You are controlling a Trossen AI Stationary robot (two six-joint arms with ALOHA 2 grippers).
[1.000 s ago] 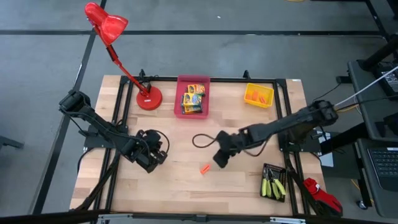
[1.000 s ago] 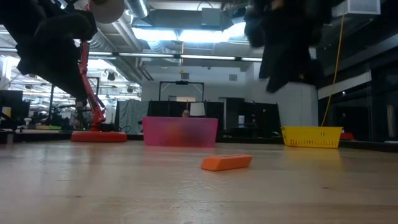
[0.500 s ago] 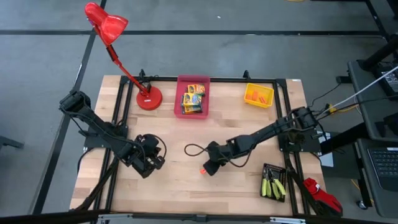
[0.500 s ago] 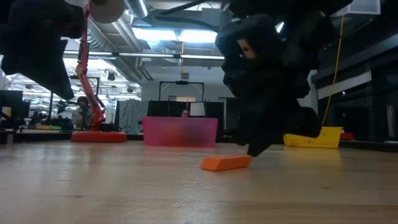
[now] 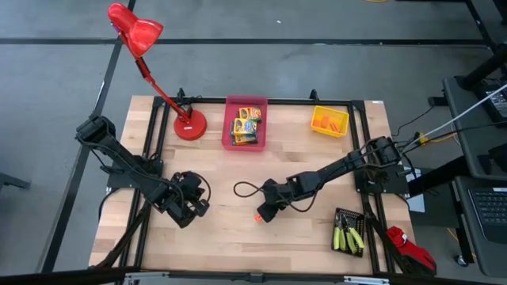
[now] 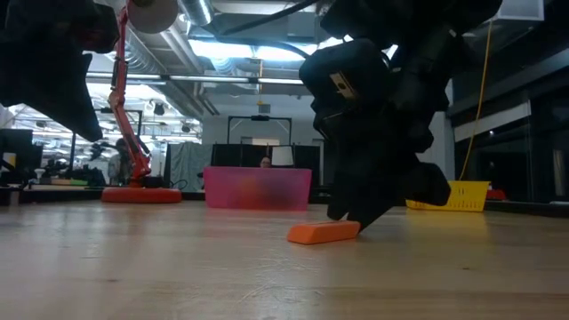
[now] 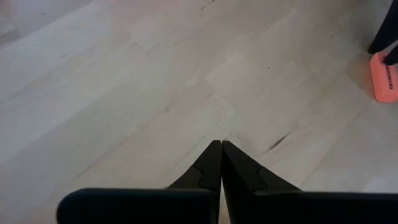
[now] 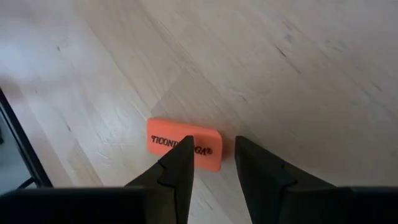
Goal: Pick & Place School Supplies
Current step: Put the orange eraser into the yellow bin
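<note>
Wooden surface (image 5: 230,237), largest of all, carrying a red desk lamp (image 5: 190,125), a pink bin (image 5: 231,136) of crayon boxes (image 5: 246,125), a yellow bin (image 5: 318,129) of orange pieces, and a black bin (image 5: 338,215) with green-handled pliers (image 5: 348,236)

Left arm waiting low over the left half, left claw (image 7: 221,149) pressed fully together and empty

Right arm stretched across from the right edge, right claw (image 8: 212,163) down at the surface near the middle, parted narrowly and gripping nothing yet; one finger (image 8: 179,163) overlapping the orange eraser (image 8: 185,144), the other beside its end, so apparently off-centre

Smallest: that eraser, printed TICONDEROGA, lying flat and alone on bare wood in the front middle, well apart from every bin

For a clean pick, probably: widen a little, shift sideways to straddle the short width evenly, settle until the tips touch wood, then squeeze gently; otherwise risk of nudging the piece away or pinching only a corner
</note>
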